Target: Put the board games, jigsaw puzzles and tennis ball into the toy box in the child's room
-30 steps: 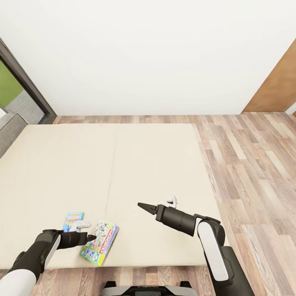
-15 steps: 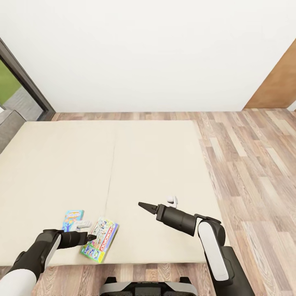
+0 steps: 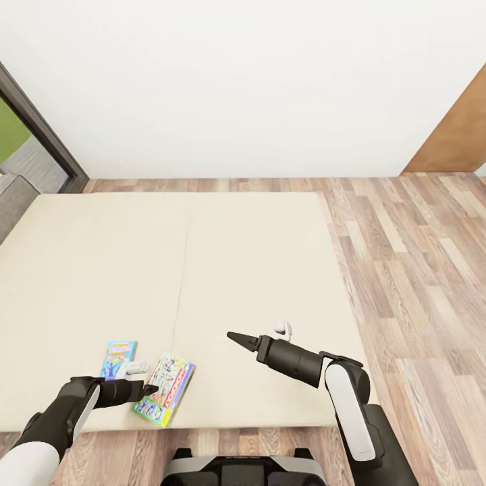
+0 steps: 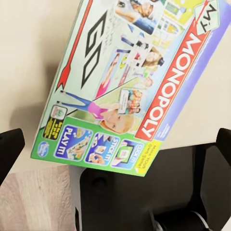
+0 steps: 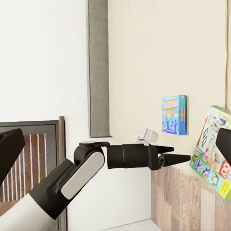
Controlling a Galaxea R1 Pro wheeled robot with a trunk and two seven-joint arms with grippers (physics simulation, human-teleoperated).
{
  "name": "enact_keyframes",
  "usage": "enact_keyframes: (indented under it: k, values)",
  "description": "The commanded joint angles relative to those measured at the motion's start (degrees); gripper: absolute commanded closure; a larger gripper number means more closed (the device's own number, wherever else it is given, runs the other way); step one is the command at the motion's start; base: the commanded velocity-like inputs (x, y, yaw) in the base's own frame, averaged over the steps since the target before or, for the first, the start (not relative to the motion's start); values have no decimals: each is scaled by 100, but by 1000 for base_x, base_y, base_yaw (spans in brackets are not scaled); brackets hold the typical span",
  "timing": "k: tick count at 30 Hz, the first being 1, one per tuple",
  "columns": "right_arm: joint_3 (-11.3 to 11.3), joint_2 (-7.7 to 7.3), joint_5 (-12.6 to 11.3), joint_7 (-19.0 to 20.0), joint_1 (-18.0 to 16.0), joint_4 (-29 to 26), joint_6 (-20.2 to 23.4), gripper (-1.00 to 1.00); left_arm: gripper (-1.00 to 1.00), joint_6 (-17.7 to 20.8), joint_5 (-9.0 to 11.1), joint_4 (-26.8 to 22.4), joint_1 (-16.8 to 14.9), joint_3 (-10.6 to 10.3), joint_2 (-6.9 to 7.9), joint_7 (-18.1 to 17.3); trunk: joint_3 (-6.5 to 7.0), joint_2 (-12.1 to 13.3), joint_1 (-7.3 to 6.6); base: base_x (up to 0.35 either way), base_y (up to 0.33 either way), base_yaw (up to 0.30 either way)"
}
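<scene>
On the beige bed (image 3: 256, 270), near its front edge, lies the white board game (image 3: 165, 390) with a green edge and a red Monopoly logo. The small blue board game (image 3: 119, 355) rests just left of it. My left gripper (image 3: 152, 389) hovers open at the Monopoly box's left side. In the left wrist view the box (image 4: 130, 82) fills the space between the spread fingertips (image 4: 9, 149), one corner jutting past the mattress edge. My right gripper (image 3: 233, 336) hangs over the middle of the mattress, open and holding nothing. The right wrist view takes in both boxes and the left gripper (image 5: 174, 154).
A grey headboard (image 3: 12, 202) and a dark-framed window (image 3: 37, 128) border the bed at the left. Wood plank floor (image 3: 418, 270) runs along the right, with a brown wooden panel (image 3: 455, 128) by the white wall. My base (image 3: 243, 469) stands against the bed's front edge.
The whole view has shifted a little, so the bed and boxes sit slightly higher in the picture and more of my base shows. Both arms keep their pose.
</scene>
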Motion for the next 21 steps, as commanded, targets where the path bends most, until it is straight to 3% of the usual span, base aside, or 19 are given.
enact_keyframes:
  k: [1, 21]
  values:
    - [-8, 3, 34, 38, -3, -1, 22, -100, -100, 17, -53, -7, -3, 24, -2, -53, -17, -9, 3, 0, 0, 0]
    - [-2, 3, 40, 39, -3, 2, 9, -100, -100, -91, -62, -15, -3, 31, 46, 73, -205, -9, 3, 0, 0, 0]
